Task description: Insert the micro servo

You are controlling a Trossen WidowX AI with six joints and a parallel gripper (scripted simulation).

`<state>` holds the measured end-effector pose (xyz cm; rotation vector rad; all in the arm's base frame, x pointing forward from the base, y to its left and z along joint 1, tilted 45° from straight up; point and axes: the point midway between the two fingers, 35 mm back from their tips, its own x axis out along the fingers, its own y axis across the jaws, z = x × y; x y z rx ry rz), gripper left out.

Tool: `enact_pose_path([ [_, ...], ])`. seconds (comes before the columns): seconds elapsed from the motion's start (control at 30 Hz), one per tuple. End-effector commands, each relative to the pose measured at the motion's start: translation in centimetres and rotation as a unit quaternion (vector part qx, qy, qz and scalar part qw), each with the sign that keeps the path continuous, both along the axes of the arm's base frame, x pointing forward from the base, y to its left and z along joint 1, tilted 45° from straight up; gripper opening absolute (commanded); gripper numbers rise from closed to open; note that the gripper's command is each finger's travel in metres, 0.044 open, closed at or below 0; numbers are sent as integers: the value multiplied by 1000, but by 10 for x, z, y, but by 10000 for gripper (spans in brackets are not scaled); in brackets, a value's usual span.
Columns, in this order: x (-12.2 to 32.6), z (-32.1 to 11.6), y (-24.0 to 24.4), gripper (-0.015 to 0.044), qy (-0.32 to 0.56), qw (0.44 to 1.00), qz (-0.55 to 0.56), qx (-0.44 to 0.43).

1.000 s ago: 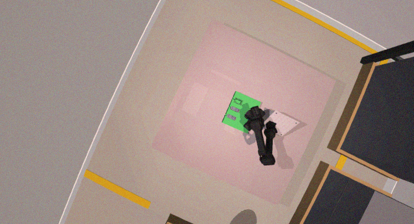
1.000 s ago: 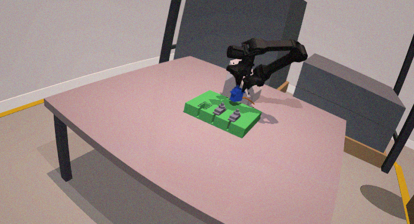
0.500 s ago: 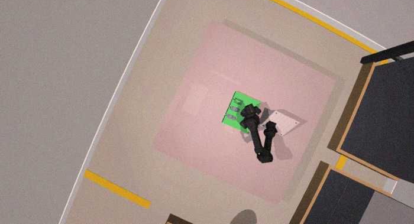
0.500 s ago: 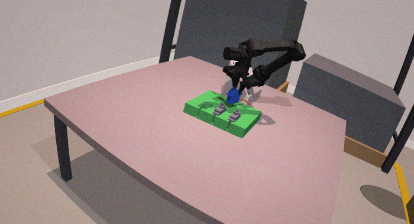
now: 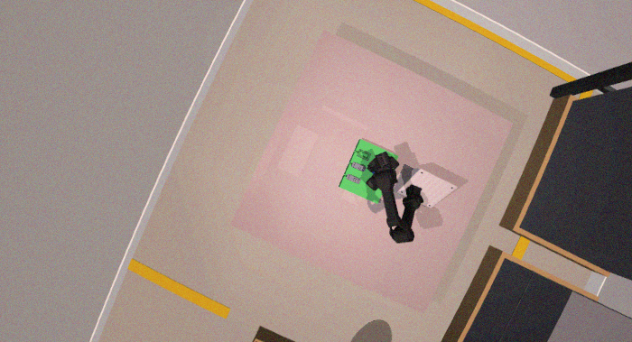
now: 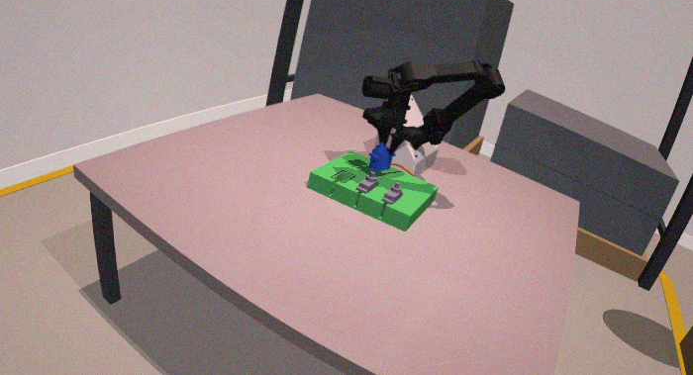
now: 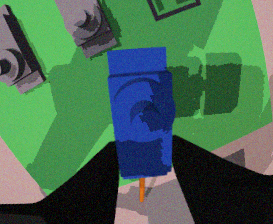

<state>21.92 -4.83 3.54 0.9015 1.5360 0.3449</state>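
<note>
My gripper (image 6: 387,146) (image 7: 143,145) is shut on the blue micro servo (image 6: 381,159) (image 7: 137,110), holding it over the rear part of the green deck (image 5: 367,192) (image 6: 368,206) (image 7: 247,30). The servo is about upright, its shaft end up. Its orange cable (image 6: 403,168) (image 7: 142,190) trails toward the arm's base side, away from the notched deck edge. The outlined empty pocket (image 5: 363,154) (image 6: 344,176) (image 7: 174,6) lies at the deck's notched edge, ahead and right of the servo in the wrist view. The arm hides the servo in the top view. The exact gap below it is unclear.
Two grey servos, a nearer one (image 5: 358,166) (image 6: 367,183) (image 7: 89,25) and a farther one (image 5: 353,179) (image 6: 393,193) (image 7: 12,55), sit in the deck in a row with the pocket. A pale plate (image 5: 433,187) stands by the arm behind the deck.
</note>
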Motion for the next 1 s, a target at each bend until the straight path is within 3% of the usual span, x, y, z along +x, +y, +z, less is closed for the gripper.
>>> enact_pose_path([
  [0.0,2,-13,-18,0,-6,1000,2,-7],
  [0.53,1,-45,-50,0,0,1000,-4,-7],
  [0.97,1,-45,-50,0,143,978,-149,7],
])
